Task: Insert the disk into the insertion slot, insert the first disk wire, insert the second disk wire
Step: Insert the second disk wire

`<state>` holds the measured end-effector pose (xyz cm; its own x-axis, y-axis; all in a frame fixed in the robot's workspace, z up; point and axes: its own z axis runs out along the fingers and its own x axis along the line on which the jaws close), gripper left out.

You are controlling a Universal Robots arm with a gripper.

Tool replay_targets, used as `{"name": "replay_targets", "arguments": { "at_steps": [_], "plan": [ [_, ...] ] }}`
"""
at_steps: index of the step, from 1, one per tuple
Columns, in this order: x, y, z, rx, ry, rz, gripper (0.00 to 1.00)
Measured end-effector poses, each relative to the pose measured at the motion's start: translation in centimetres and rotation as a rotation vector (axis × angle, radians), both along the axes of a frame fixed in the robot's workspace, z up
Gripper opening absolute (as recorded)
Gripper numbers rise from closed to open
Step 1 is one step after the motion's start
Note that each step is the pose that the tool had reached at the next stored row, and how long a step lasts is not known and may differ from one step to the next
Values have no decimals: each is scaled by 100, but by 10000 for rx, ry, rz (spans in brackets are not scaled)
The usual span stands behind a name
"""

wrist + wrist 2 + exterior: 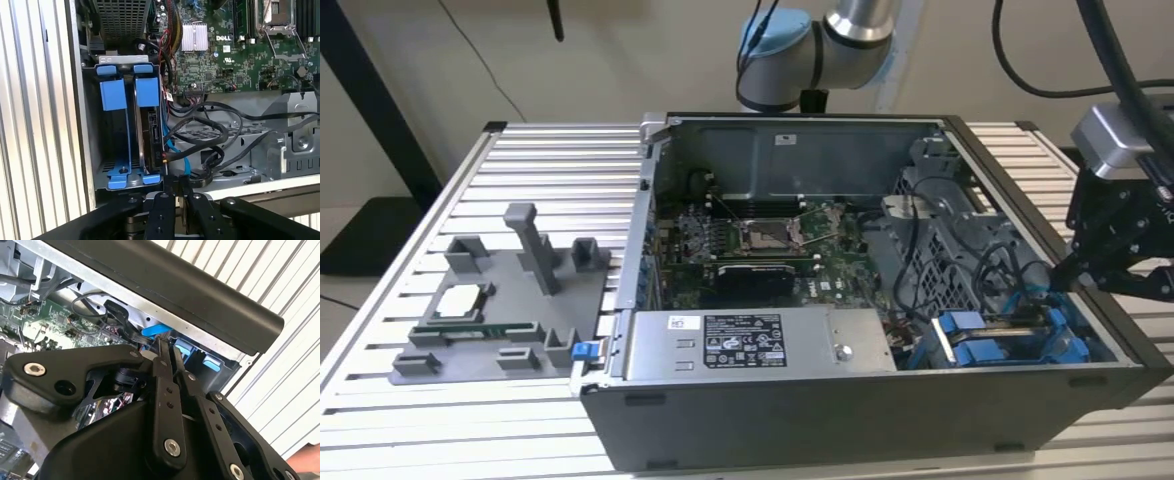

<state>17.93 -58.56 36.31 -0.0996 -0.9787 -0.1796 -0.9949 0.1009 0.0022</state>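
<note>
exterior view: gripper (1062, 276) is seen at the exterior view's right, over PC case (854, 425) edge, nr insertion slot (1001, 345) | second wrist view: fingers (162, 385) are pressed shut, tips nr blue wire (156, 331) | first wrist view: disk (149, 135) is seen on edge inside insertion slot, black wires (200, 135) seen beside it

1. A plain cream-coloured wall (627, 60) stands behind the scene in the exterior view, evenly lit.
2. A silver ribbed aluminium table top (547, 150) spans the scene; its slats catch bright light in both wrist views (30, 125) (295, 365).
3. A black slanted post (380, 110) stands at the exterior view's left.
4. A pale floor (334, 325) shows beside the table's edge, below the post.
</note>
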Motion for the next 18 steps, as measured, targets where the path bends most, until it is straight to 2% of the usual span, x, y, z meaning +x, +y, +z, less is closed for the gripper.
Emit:
{"name": "replay_targets", "arguments": {
  "at_steps": [7,18],
  "plan": [
    [-74,6,90,14,4,2,0],
    [-262,64,184,11,3,2,0]
  ]
}}
